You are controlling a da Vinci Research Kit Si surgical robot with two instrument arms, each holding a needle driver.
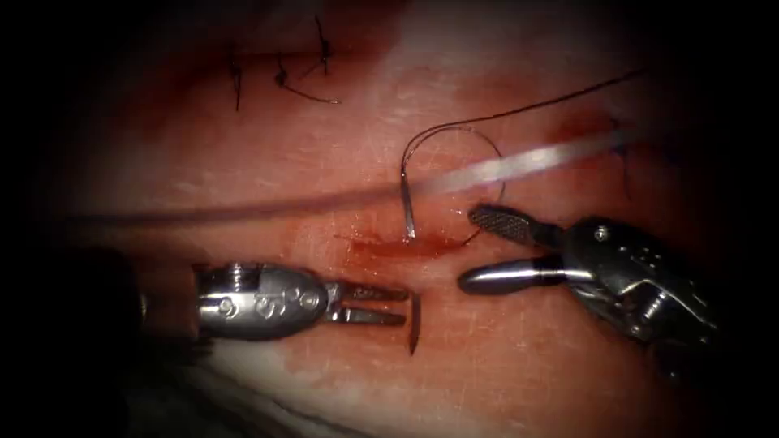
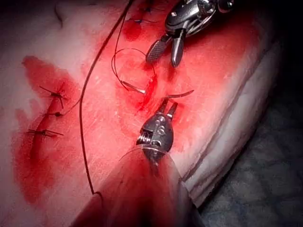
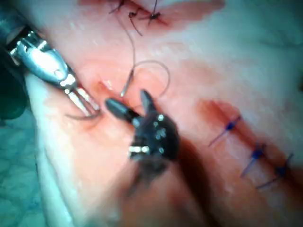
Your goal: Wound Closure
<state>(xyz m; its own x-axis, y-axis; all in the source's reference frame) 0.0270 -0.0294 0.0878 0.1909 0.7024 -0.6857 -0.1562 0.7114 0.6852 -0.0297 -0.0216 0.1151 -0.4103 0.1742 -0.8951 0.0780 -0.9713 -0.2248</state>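
endoscope: left tool [image 1: 388, 305] jaws slightly parted, empty, by needle [image 1: 415, 323] tip emerging below cut [image 1: 402, 243], placed to grasp; right tool [image 1: 487, 247] spread, empty. left wrist: needle [image 2: 180, 94] through tissue [image 2: 109, 123], thread [image 2: 85, 137] trailing. right wrist: right tool [image 3: 128, 105] agape over the cut.

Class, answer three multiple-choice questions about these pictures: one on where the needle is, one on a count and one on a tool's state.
1. Where is the curved steel needle?
A. In the right tool's jaws
B. Passed through the tissue, both ends showing
C. Loose beside the finished stitches

2. How many blue stitches are there in the right wrist view?
A. One
B. Three
C. Six

3. The right arm's tool is:
A. Open, holding nothing
B. Shut on thread
C. Shut on tissue

Answers:
1 B: the needle arcs through the pink tissue. The left arm's tool, open and holding nothing, is beside one end.
2 B: three blue stitches lie in a row.
3 A: the right arm's tool has its jaws spread, with nothing between them.
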